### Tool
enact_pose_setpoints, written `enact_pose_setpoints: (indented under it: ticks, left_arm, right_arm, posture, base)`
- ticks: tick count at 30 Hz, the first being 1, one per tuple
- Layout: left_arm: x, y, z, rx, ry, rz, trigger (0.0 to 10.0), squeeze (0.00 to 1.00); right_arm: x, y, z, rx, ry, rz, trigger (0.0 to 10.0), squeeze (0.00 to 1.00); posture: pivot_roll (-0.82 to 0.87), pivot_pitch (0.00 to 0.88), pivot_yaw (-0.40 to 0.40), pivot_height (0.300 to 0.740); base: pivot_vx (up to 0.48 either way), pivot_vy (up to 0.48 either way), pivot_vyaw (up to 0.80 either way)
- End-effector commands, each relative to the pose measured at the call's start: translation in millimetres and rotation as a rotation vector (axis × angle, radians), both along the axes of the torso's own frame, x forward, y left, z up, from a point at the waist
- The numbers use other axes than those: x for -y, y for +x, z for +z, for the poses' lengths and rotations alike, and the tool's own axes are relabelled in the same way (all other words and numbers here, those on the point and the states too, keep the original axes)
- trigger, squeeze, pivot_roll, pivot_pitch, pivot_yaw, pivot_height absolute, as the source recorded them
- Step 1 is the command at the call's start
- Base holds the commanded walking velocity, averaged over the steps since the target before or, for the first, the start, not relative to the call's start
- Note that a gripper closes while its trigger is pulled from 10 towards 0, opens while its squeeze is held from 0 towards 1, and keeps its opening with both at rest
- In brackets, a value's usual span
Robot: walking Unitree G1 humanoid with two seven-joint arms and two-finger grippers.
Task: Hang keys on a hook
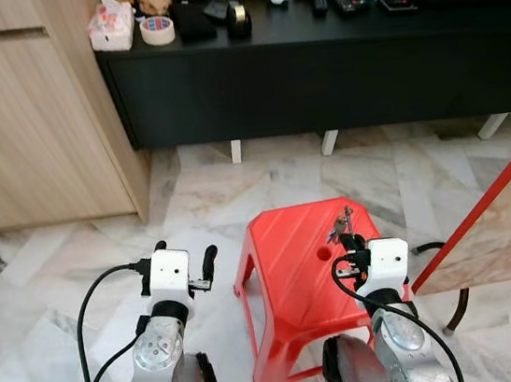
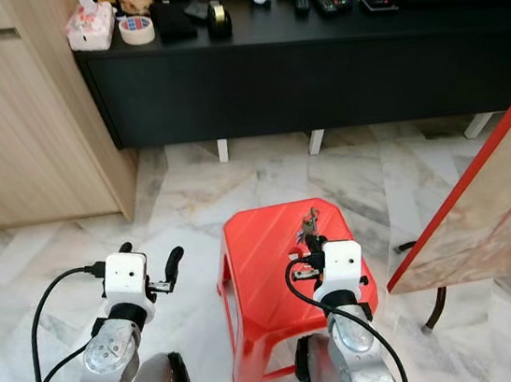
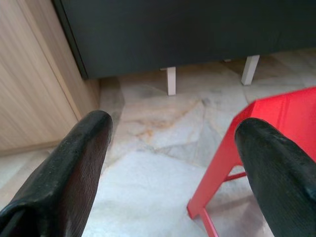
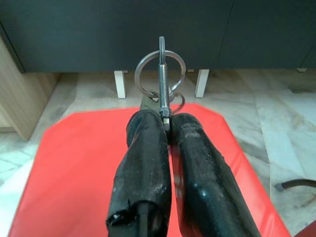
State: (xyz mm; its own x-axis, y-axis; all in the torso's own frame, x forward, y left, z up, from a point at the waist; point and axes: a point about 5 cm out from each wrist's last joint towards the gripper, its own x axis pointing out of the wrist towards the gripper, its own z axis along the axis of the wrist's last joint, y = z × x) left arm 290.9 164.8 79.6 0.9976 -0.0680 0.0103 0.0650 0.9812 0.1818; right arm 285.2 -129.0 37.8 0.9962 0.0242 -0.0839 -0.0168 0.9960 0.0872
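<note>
My right gripper is shut on a bunch of keys, whose metal rings stick up past the fingertips. In the eye views the keys are held just above the top of a red plastic stool. To the left of the stool, over the marble floor, my left gripper stands open with nothing between its fingers. I cannot make out a hook in these views.
A long black cabinet on white legs stands ahead, its top crowded with figurines, a tape roll and other small items. A wooden cupboard fills the left. A red-edged board leans at the right.
</note>
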Motion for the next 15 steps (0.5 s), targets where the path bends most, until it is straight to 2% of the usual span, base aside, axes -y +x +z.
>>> enact_pose_setpoints:
  ticks: [1,11,13,15]
  left_arm:
    - [0.1,0.6,-1,0.000,0.008,0.003,10.0,0.00]
    - [-1.2,0.6,-7,-0.011,0.004,0.012,10.0,0.00]
    - [-3.9,-0.3,-12,-0.032,-0.006,0.027,10.0,0.00]
    - [-15.6,-5.9,-33,-0.119,-0.003,0.069,10.0,0.00]
  right_arm:
    - [3.1,2.9,5,0.020,-0.003,-0.012,10.0,0.00]
    - [4.3,2.3,4,0.018,-0.002,-0.015,10.0,0.00]
    - [4.7,2.5,4,0.018,-0.002,-0.016,10.0,0.00]
    - [4.8,2.9,5,0.020,-0.002,-0.017,10.0,0.00]
  posture:
    - [0.10,0.066,-0.113,0.662]
    - [0.09,0.061,-0.113,0.727]
    - [0.10,0.060,-0.115,0.737]
    - [0.10,0.057,-0.116,0.740]
  base:
    - [0.000,0.000,0.00]
    - [0.000,0.000,0.00]
    - [0.000,0.000,0.00]
    - [0.000,0.000,0.00]
